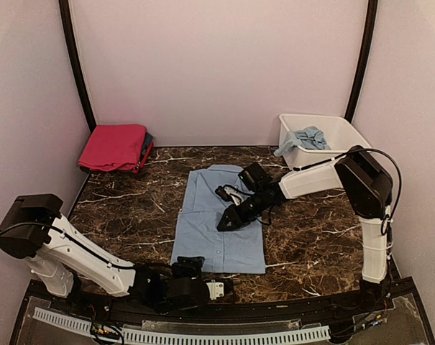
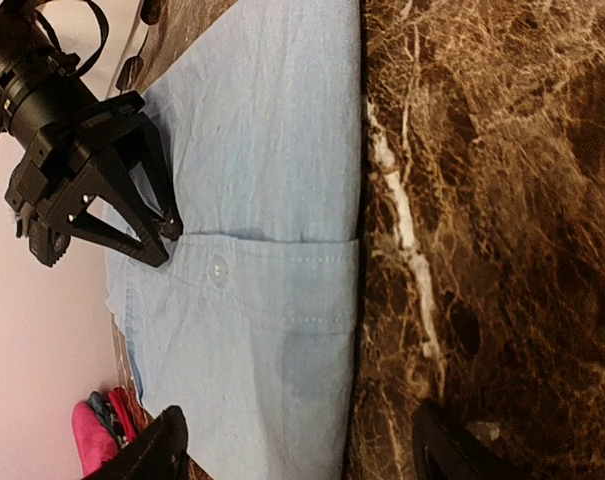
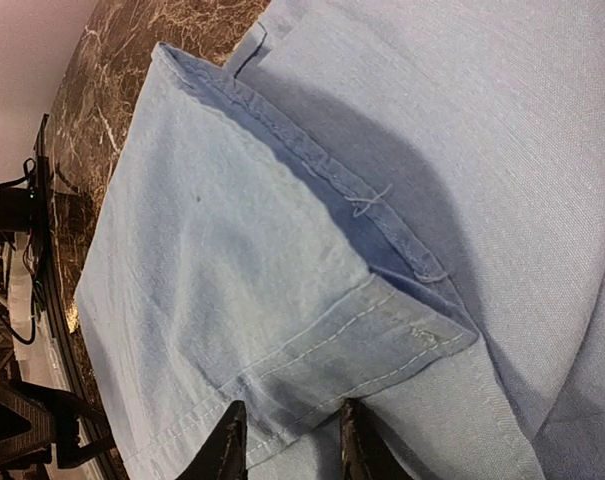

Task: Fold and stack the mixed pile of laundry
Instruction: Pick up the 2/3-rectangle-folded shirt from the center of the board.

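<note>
Remote view, fold in progress. Tabletop: brown marble, carrying all items. Shirt: pale blue, spread flat at the centre and reaching toward the near edge, where I judge both arms can get at it. Tub: white, at the far right corner, with a pale blue garment draped over its rim, probably awaiting its turn. Stack: magenta-pink pieces folded over a dark piece, at the far left corner, set well apart from the working area.

Right arm: stretched from the right edge over the shirt's right half. The right jaws stand close together with cloth between them; I read them as closing on the shirt at the bottom hem, so that the hem can be drawn inward over the body.

Left arm: lying low along the near edge. The left jaws are wide apart and hold nothing, poised beside the near hem, I judge ready for the next fold.

Bottom hem: turned over, its stitching showing, on the shirt's body. Button: white, on the shirt, near the right jaws.
</note>
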